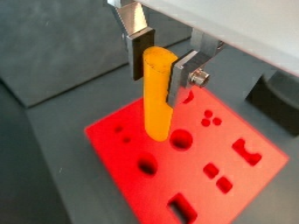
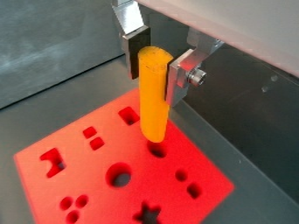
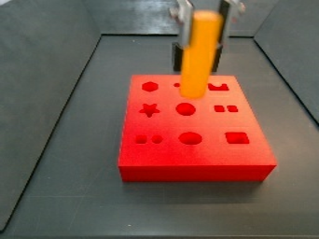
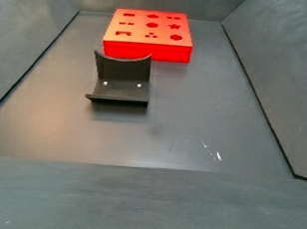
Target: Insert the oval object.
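My gripper [image 1: 163, 66] is shut on the oval object [image 1: 158, 96], a smooth orange-yellow peg held upright by its upper end between the silver fingers. It shows the same way in a wrist view [image 2: 153, 96]. The peg hangs over the red block [image 1: 222, 188], which has several shaped holes. Its lower end is well above the block's top, beside a round hole [image 1: 181, 138]. In a side view the peg [image 3: 200, 56] stands over the block's [image 3: 193, 140] far rows. The tip does not touch the block.
The dark fixture [image 4: 120, 79] stands on the grey floor in front of the red block [image 4: 149, 31]. Sloping dark walls [image 4: 20, 76] enclose the floor on both sides. A dark shape [image 1: 278, 101] lies beside the block.
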Tool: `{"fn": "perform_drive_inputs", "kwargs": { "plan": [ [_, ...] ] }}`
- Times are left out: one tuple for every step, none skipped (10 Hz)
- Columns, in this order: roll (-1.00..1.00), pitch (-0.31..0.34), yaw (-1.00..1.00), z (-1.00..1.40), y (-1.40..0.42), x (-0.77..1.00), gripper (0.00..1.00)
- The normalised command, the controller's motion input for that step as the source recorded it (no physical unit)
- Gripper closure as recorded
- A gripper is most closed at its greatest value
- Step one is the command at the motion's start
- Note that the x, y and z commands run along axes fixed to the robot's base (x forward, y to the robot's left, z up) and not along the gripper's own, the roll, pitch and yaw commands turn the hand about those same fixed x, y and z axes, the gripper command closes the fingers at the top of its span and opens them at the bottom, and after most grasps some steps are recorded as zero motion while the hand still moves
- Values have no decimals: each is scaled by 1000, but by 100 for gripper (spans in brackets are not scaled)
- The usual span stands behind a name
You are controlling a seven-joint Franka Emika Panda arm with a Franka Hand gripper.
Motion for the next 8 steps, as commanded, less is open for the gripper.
{"fn": "perform_drive_inputs", "kwargs": {
  "plan": [
    [-4, -79, 177, -289, -243, 443, 100],
    [0, 0, 94, -334, -77, 137, 100],
    [-11, -174, 163, -597, -57, 0, 100],
    [0, -186, 294, -746, -26, 0, 100],
    [0, -123, 331, -531, -17, 0, 100],
    [0, -107, 151, -309, -103, -11, 100],
    [23, -94, 106, -323, -74, -66, 100],
    [61, -67, 57, -280, -37, 0, 100]
  ]
}}
